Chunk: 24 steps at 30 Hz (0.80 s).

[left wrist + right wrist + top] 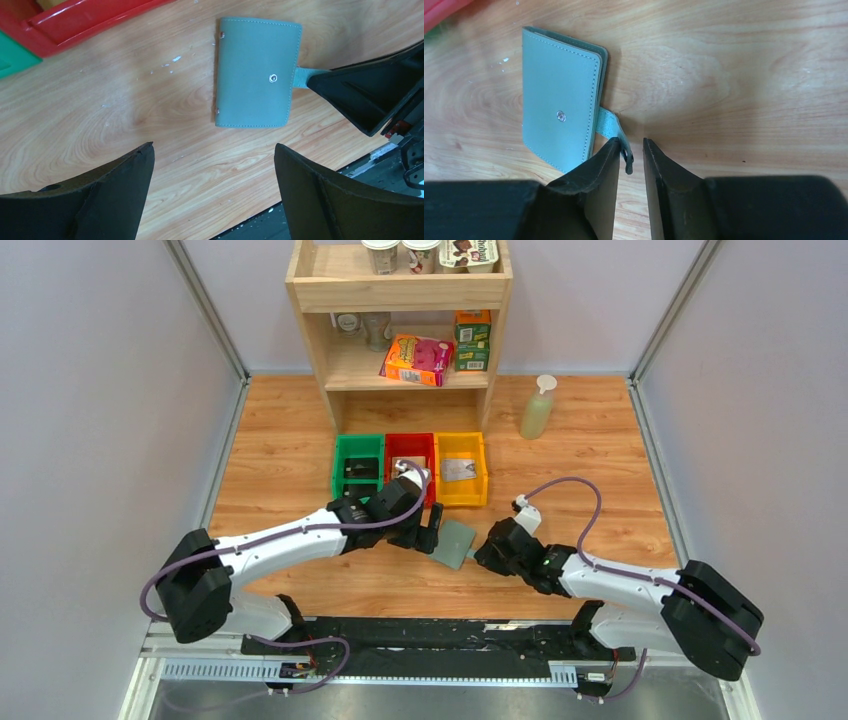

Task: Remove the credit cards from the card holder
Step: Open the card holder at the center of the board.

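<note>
The card holder (455, 543) lies folded shut on the wooden table between my two grippers, grey-green with a metal snap; it also shows in the left wrist view (255, 72) and the right wrist view (556, 115). Its closure tab (610, 125) is undone and sticks out to the side. My right gripper (630, 142) has its jaws narrowly apart around the tab's end, which touches one finger with a gap to the other. My left gripper (212, 147) is wide open and empty, hovering just left of the holder (432, 530). No credit cards are visible.
Green (357, 468), red (410, 444) and yellow (462, 468) bins stand in a row just behind the holder. A wooden shelf (400, 330) with boxes and cups stands at the back. A spray bottle (537, 408) is at the back right.
</note>
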Each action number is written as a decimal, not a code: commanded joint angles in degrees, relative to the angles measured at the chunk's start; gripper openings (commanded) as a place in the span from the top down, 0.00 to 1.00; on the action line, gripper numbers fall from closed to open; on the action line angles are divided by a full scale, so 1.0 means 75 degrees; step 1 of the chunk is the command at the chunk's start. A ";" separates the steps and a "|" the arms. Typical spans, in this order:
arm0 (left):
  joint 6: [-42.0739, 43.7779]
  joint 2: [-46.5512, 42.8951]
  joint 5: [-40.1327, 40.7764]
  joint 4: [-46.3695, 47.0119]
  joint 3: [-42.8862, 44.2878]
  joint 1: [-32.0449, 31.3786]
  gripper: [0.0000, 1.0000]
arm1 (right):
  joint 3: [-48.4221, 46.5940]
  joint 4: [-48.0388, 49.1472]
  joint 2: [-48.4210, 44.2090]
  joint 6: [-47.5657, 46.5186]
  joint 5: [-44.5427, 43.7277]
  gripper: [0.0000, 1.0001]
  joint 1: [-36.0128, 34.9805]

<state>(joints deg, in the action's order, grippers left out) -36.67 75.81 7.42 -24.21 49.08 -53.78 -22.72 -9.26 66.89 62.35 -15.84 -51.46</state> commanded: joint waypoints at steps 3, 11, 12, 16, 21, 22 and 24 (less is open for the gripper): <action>0.0752 0.0812 0.0217 -0.0557 0.0943 -0.0492 0.04 | 0.0650 0.1116 -0.0493 0.0230 0.0153 0.71 0.0404; 0.0905 0.2229 0.1001 -0.1283 0.2161 -0.1219 0.01 | 0.1177 0.2100 -0.0177 0.0054 0.1102 1.00 0.0979; 0.0881 0.2359 0.1096 -0.1481 0.2291 -0.1278 0.01 | 0.1213 0.2194 -0.0154 0.0054 0.1138 1.00 0.0990; 0.0425 0.3238 0.1658 -0.2302 0.3297 -0.1384 0.00 | 0.1283 0.2312 -0.0095 0.0043 0.1244 1.00 0.1037; 0.0037 0.4340 0.2139 -0.3147 0.4213 -0.1501 0.00 | 0.1318 0.2359 -0.0072 -0.0004 0.1279 1.00 0.1073; 0.0026 0.4492 0.2174 -0.3136 0.4283 -0.1548 0.00 | 0.1318 0.2371 -0.0048 -0.0016 0.1291 1.00 0.1073; 0.0014 0.4680 0.2163 -0.3077 0.4389 -0.1606 0.00 | 0.1307 0.2394 0.0034 -0.0051 0.1338 1.00 0.1084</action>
<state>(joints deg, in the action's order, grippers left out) -34.63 108.81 20.75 -43.18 79.13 -64.53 -13.87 8.71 65.69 63.18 -6.63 -43.53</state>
